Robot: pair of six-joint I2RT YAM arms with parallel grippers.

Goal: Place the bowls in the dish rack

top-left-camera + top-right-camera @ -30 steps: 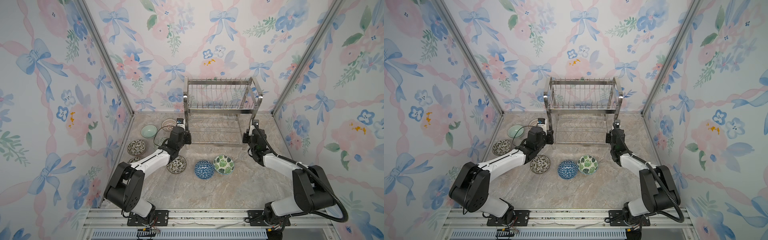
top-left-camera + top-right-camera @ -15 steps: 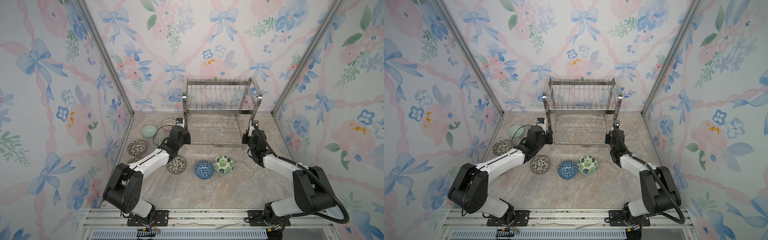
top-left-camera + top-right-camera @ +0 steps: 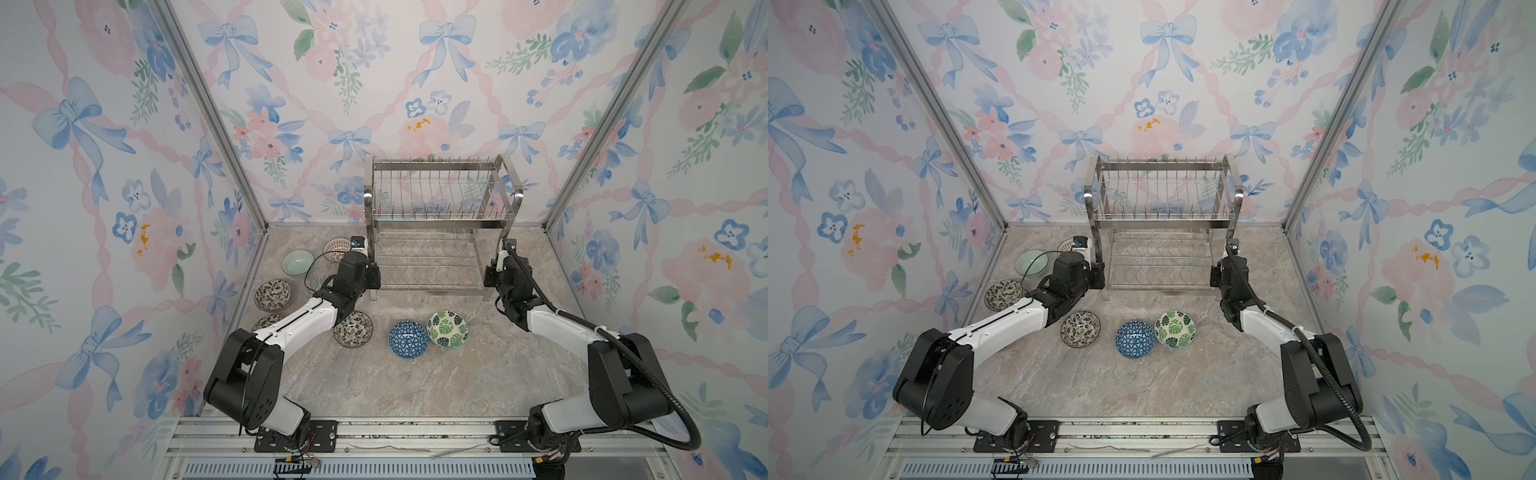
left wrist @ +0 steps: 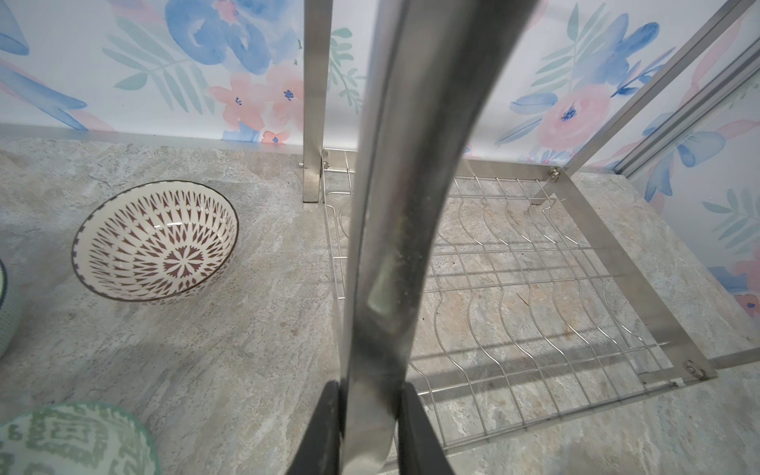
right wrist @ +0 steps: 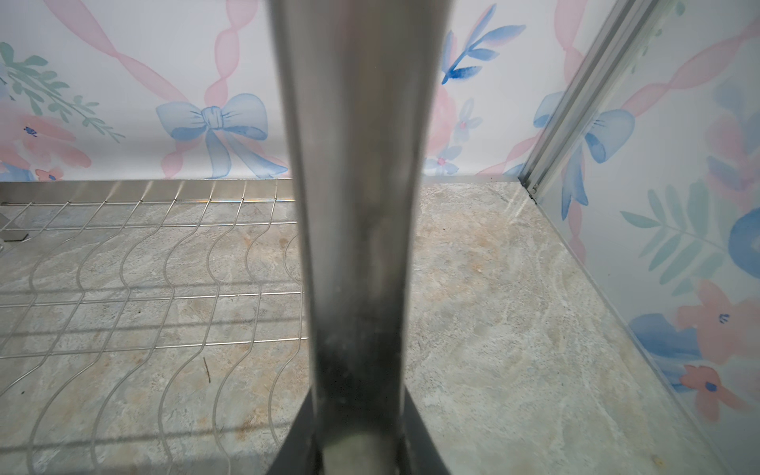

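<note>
The dish rack (image 3: 440,216) (image 3: 1163,216), a steel two-tier wire rack, stands at the back with both tiers bare. My left gripper (image 3: 374,277) (image 4: 370,395) is shut on the rack's front left leg (image 4: 390,205). My right gripper (image 3: 488,277) (image 5: 357,415) is shut on its front right leg (image 5: 357,205). In front of the rack, a blue-triangle bowl (image 3: 408,339) lies open side up, touching a green-leaf bowl (image 3: 447,329). A dark floral bowl (image 3: 353,329) sits beside my left arm. The red lattice bowl (image 3: 336,248) (image 4: 154,242) is left of the rack.
Along the left wall lie a pale green bowl (image 3: 297,262), a dark floral bowl (image 3: 272,295) and another bowl (image 3: 266,322) half hidden by my left arm. A green geometric bowl (image 4: 74,444) lies under my left wrist. Patterned walls close in on three sides.
Both grippers keep their hold on the rack's front legs. I see no clear movement of the rack, the arms or the bowls.
</note>
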